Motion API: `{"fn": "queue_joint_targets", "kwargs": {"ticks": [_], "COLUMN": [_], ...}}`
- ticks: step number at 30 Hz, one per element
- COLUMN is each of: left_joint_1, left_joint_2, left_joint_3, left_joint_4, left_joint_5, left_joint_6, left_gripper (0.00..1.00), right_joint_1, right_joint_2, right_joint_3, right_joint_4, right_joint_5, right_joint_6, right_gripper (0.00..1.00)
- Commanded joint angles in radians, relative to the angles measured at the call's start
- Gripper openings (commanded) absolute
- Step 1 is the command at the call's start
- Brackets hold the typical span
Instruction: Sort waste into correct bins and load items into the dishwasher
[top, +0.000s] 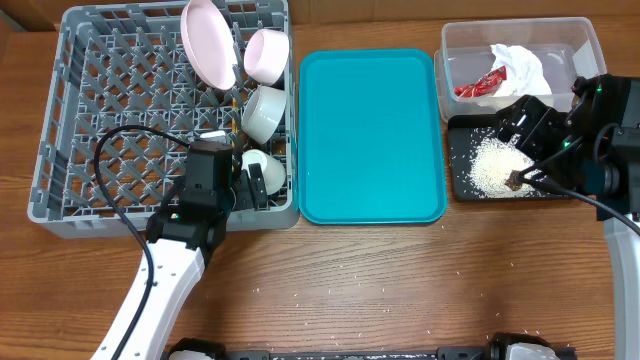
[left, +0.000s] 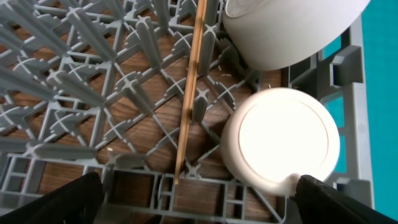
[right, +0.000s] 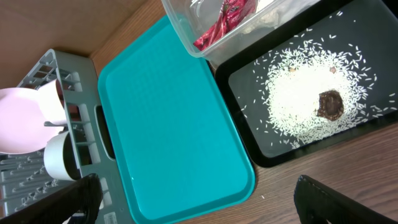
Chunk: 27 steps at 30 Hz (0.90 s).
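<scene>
Two grippers are hanging spread, pinching nothing. The left gripper (left: 199, 186) is hovering over the rack (left: 62, 81), with a chopstick (left: 191, 87) and cup (left: 280, 140) lying ahead at centre frame. The right gripper (right: 196, 183) is hovering over the black tray; rice (right: 292, 99) and a lump (right: 329, 104) are lying in the black tray (right: 245, 118), upper right.

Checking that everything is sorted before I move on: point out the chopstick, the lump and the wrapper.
chopstick (left: 189, 93), left wrist view, middle of its shaft.
lump (right: 329, 104), right wrist view, centre of its top.
wrapper (top: 478, 87), overhead view, middle of the red foil.
</scene>
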Motion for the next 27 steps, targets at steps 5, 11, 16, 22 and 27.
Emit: {"fn": "queue_joint_targets", "kwargs": {"ticks": [5,11,16,22,27], "left_joint_1": [-0.007,-0.007,-0.007,-0.006,-0.006], "left_joint_2": [-0.006,-0.127,-0.274,-0.312,-0.259], "left_joint_3": [0.038,0.212,0.229,0.229,0.229], "left_joint_4": [0.0,-0.159,-0.205,-0.227,-0.233], "left_joint_5": [-0.006,0.175,0.173,0.114,0.114], "left_joint_6": [0.048,0.386,0.395,0.395,0.395], "left_gripper": [1.0,1.0,1.0,1.0,1.0], "right_joint_1": [-0.003,-0.003,0.043,0.26,0.314], "right_joint_2": [-0.004,-0.005,-0.045,-0.2,-0.402], "right_joint_3": [0.007,0.007,0.006,-0.054,-0.17], "right_joint_4": [0.005,0.005,0.005,0.006,0.005], "right_joint_5": [0.004,0.004,0.004,0.004,0.004], "right_joint_6": [0.0,0.001,0.001,0.0,0.0], "right_gripper": [1.0,1.0,1.0,1.0,1.0]}}
